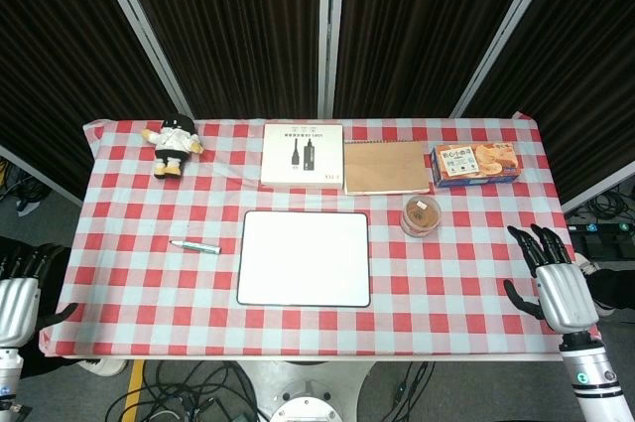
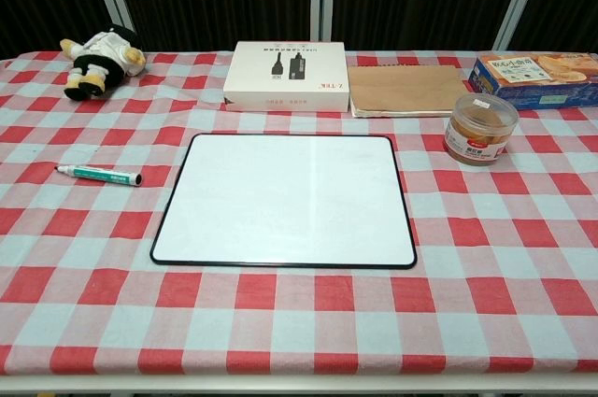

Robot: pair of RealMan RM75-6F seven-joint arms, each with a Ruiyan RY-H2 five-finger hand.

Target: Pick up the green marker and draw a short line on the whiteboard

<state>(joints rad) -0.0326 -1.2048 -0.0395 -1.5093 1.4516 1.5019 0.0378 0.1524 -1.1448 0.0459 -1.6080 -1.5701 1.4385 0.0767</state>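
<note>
The green marker [image 1: 194, 246] is a slim white pen with a green label band and a dark cap end, lying flat on the red-checked tablecloth [image 1: 466, 273], just off the whiteboard [image 1: 304, 258] at its 9 o'clock. The whiteboard is blank, black-rimmed. The left hand [image 1: 18, 295] sits off the table edge, at the marker's 8 o'clock, well apart; its fingers are spread. The right hand [image 1: 556, 278] hovers at the whiteboard's 3 o'clock, fingers spread, holding nothing.
</note>
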